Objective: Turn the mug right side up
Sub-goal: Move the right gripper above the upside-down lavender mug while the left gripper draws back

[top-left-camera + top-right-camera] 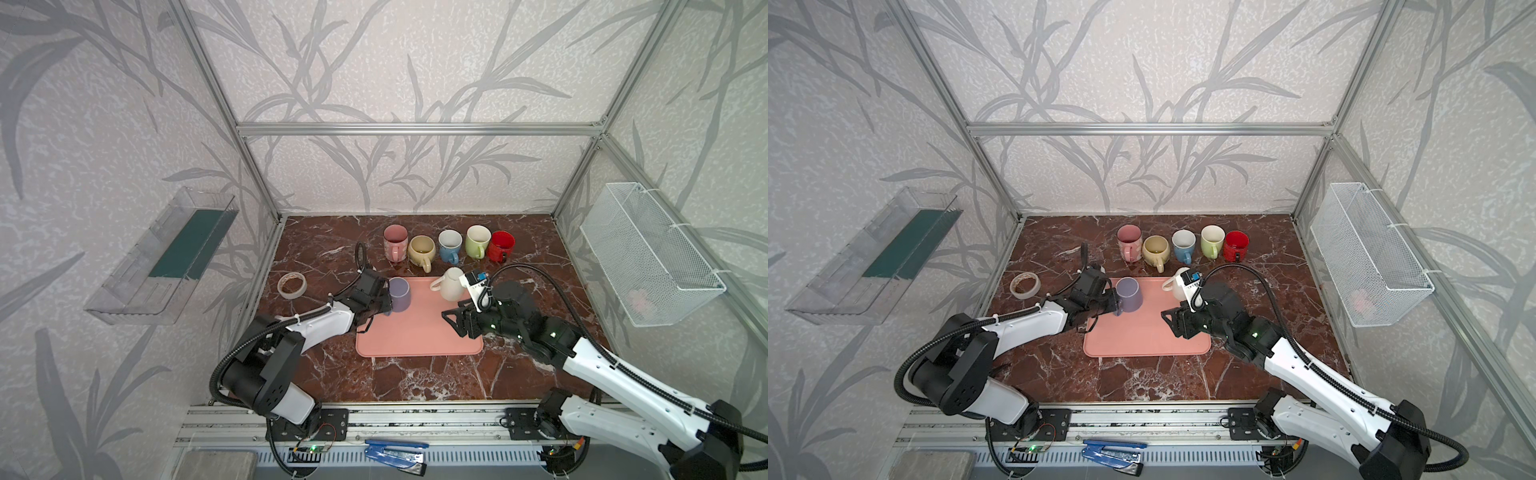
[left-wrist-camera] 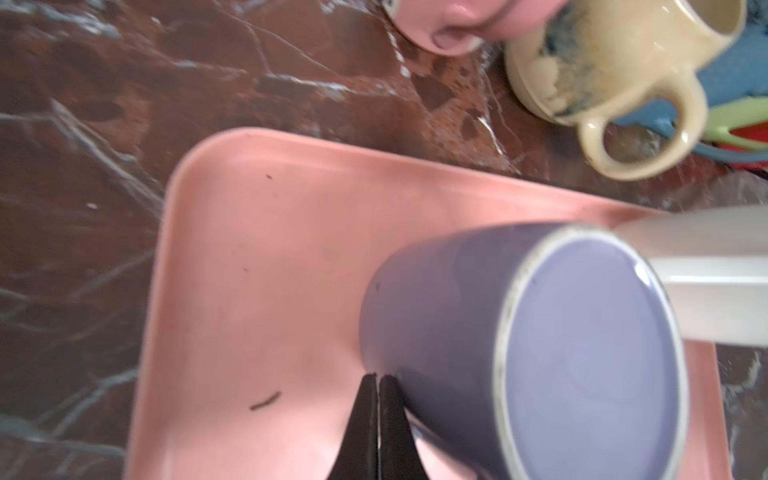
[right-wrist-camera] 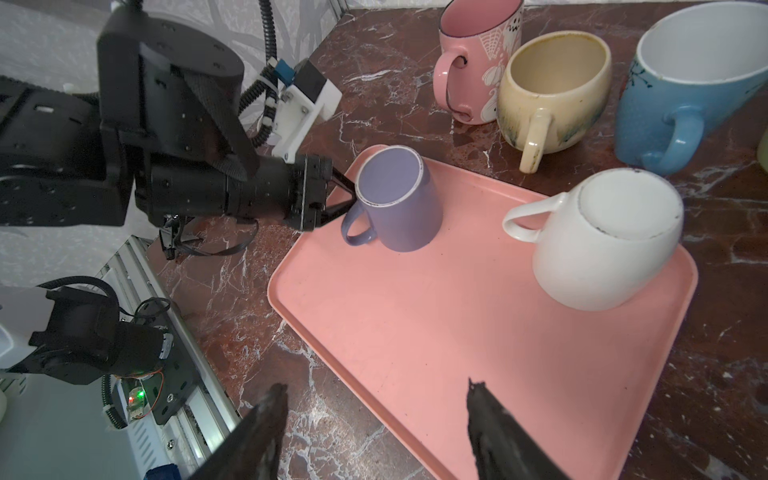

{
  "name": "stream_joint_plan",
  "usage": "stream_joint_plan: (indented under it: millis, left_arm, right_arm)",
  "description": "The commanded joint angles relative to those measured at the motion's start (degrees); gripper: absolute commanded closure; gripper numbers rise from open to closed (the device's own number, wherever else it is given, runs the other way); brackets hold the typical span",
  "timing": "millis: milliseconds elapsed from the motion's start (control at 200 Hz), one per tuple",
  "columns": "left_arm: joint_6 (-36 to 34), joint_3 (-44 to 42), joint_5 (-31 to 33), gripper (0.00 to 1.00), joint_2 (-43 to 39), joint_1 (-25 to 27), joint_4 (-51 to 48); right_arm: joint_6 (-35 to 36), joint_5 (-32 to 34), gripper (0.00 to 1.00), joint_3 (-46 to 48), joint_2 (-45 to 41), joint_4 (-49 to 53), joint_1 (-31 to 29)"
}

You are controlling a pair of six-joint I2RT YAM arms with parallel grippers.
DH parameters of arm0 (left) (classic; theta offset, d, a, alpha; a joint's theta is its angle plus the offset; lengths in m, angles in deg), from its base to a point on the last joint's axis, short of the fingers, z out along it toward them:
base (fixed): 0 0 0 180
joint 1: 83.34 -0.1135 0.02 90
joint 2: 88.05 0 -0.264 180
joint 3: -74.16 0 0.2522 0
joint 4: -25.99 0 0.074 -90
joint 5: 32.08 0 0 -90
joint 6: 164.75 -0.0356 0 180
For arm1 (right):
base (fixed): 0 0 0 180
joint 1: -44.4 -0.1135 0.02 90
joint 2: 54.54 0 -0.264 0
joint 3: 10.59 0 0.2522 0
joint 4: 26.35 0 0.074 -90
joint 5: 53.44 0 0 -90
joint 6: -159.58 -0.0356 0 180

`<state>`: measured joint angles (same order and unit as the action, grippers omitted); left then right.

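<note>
The purple mug [image 3: 395, 199] stands mouth-down at the far left corner of the pink tray [image 3: 415, 340], base up, with its handle toward your left arm. Your left tool [image 3: 352, 200] is clenched, fingers pressed together with nothing between them. Its tips sit at the mug's wall just above the handle.

I judge the step in hand to be getting a hold on this mug for the flip. Closed tips can only shove it, and a glazed mug on a smooth tray will likely slide rather than tip. Spread the fingers and take the handle or the wall before you lift. Raise it clear, roll the wrist through the half turn, then set it down flat.

Swing toward the tray's bare middle. The white mug [image 3: 602, 249], also inverted, sits at the far right corner, and the upright mugs [image 1: 450, 245] on the table [image 1: 415, 382] stand just behind the tray. Your right tool [image 3: 376, 386] hangs spread and empty over the tray's near edge, well apart from both mugs.

The left wrist view is blurred and cuts off the handle, so you cannot tell whether the tips touch the wall or sit inside the loop. In both top views they are too dark to separate from the mug. The mug's rim is hidden against the tray.
</note>
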<state>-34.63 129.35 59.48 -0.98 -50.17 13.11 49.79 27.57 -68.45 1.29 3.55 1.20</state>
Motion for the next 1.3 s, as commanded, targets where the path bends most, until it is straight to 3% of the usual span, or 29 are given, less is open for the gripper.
stream_joint_plan:
  millis: [0,135,305,550,900,940,1015,1120,1295]
  left_arm:
    - [4.9,-1.5,3.0,1.00,0.2,5.7,4.3]
    - [6.1,0.3,4.2,1.00,3.0,12.2,6.4]
    - [5.6,3.5,3.4,1.00,4.4,15.7,7.3]
    - [2.4,2.5,5.7,0.98,-6.3,17.0,2.6]
    - [-3.5,-1.5,11.0,0.57,-26.7,17.1,-8.5]
    - [-4.8,-1.2,11.3,0.45,-28.6,17.0,-10.7]
    - [-8.0,0.6,11.6,0.34,-31.3,17.0,-15.9]
    - [-12.2,3.9,13.2,0.27,-34.2,16.9,-23.4]
    - [-19.4,7.8,16.7,0.25,-39.4,16.9,-31.4]
  right_arm:
    - [1.1,0.6,0.31,-2.0,0.8,0.8,-0.3]
    - [0.5,4.4,0.31,-3.0,1.9,3.0,-0.3]
    - [0.5,9.3,0.31,-5.7,3.6,7.6,-0.1]
    - [2.3,9.8,0.31,-10.3,10.1,11.5,-0.2]
    - [7.7,9.9,0.31,-16.0,17.8,14.6,-0.3]
    - [8.5,9.8,0.31,-17.0,18.6,15.4,-0.4]
    - [9.7,9.9,0.31,-18.5,20.5,16.8,-0.4]
    - [10.6,9.7,0.32,-20.6,23.2,18.7,-0.5]
    - [11.6,10.1,0.37,-24.2,28.5,21.2,-1.8]
